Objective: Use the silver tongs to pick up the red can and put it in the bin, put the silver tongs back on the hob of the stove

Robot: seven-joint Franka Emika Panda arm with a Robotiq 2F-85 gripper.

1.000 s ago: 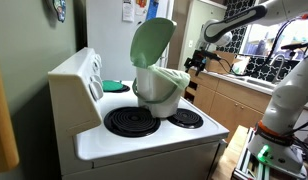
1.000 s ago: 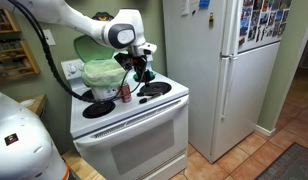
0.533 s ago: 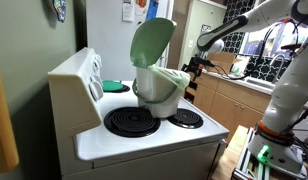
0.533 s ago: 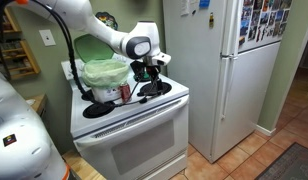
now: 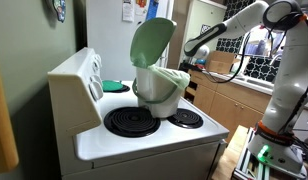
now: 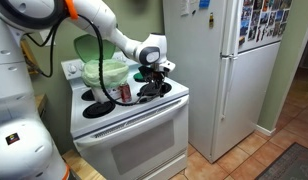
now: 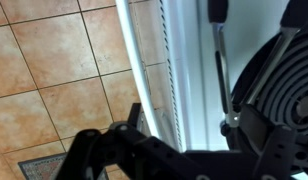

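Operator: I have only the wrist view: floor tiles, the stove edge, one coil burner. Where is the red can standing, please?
Observer: The red can stands on the hob, close beside the bin.
Operator: Is the bin open?
Observer: Yes, its green lid stands raised.
Operator: Is the pincer near the can?
Observer: It hangs open to the side of the can, not touching it.

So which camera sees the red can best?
An exterior view: there the red can stands upright on the hob in front of the bin, nothing blocking it. In an exterior view where the bin fills the middle, no can shows. The wrist view shows floor tiles, the stove edge and a coil burner, no can.
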